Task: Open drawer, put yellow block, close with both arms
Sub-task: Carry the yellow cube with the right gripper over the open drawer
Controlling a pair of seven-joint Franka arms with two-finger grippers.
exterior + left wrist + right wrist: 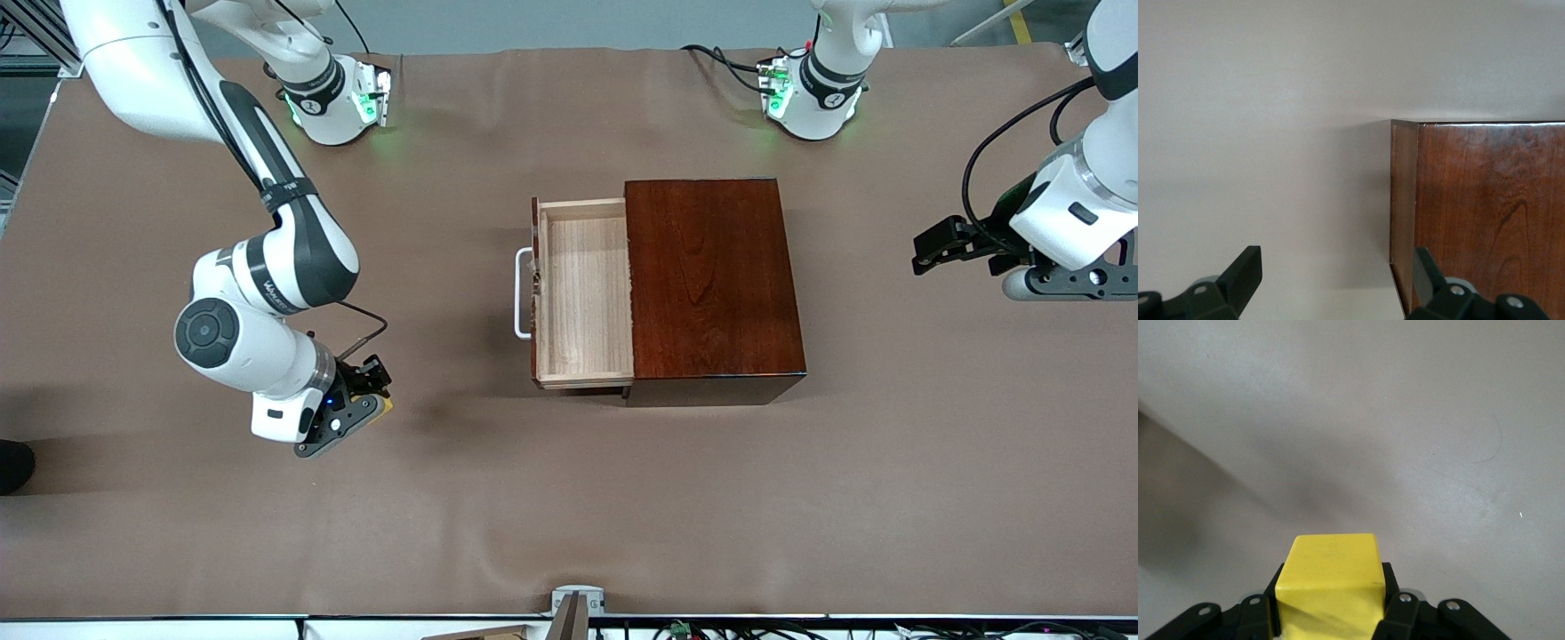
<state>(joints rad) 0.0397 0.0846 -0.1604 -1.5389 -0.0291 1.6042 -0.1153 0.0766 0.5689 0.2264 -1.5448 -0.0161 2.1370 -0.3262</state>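
Right gripper (378, 402), lower left of the front view, is clamped on the yellow block (1331, 583) over bare table, left gripper (942, 249) waits spread open at the right edge, and honestly a shallow pinch could drop the block short of the open drawer (582, 293).

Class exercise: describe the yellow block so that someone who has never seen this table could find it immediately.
Start at the wooden box mid-table, its drawer pulled open. Toward the right arm's end of the table, the right gripper is shut on the yellow block. It is the only bright yellow thing here.
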